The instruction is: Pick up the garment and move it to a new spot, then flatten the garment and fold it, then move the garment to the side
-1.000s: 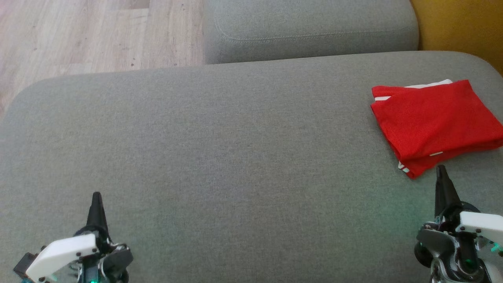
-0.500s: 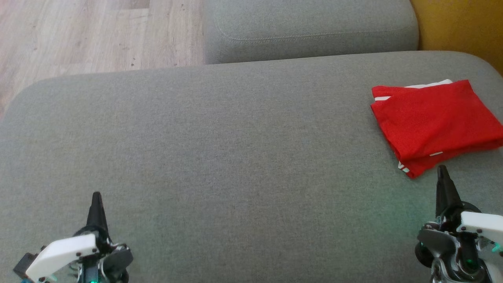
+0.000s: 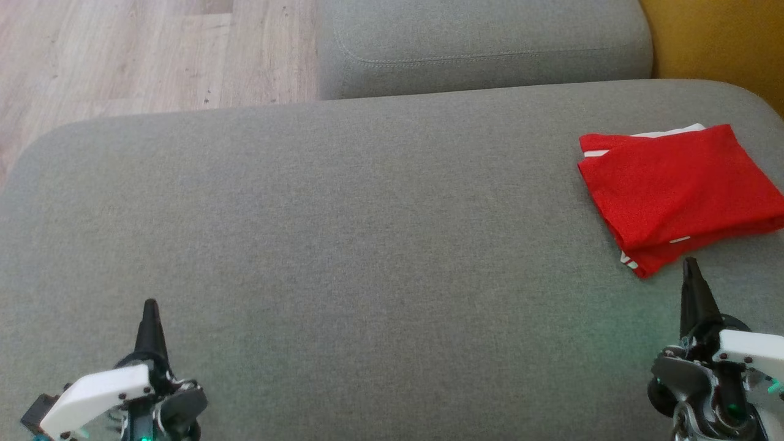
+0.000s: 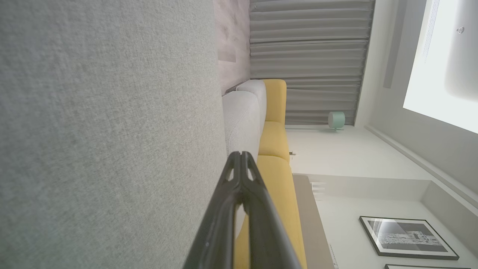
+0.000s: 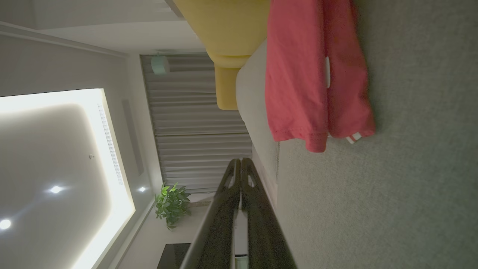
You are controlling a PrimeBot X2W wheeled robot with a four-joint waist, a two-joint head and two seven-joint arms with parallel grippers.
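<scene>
Though clenched and empty, right hand [image 3: 690, 263] just beside folded red garment [image 3: 674, 184], slightly apart

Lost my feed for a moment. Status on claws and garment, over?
Left claw shut, empty. Right claw shut, empty, just short of red garment. Garment folded, on grey cushion, right side. Nothing between claw and garment.

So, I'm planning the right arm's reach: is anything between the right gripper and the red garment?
Nothing visible does. The right gripper, jaws shut, sits just short of the folded red garment, with bare grey cushion in the small gap between them.
</scene>
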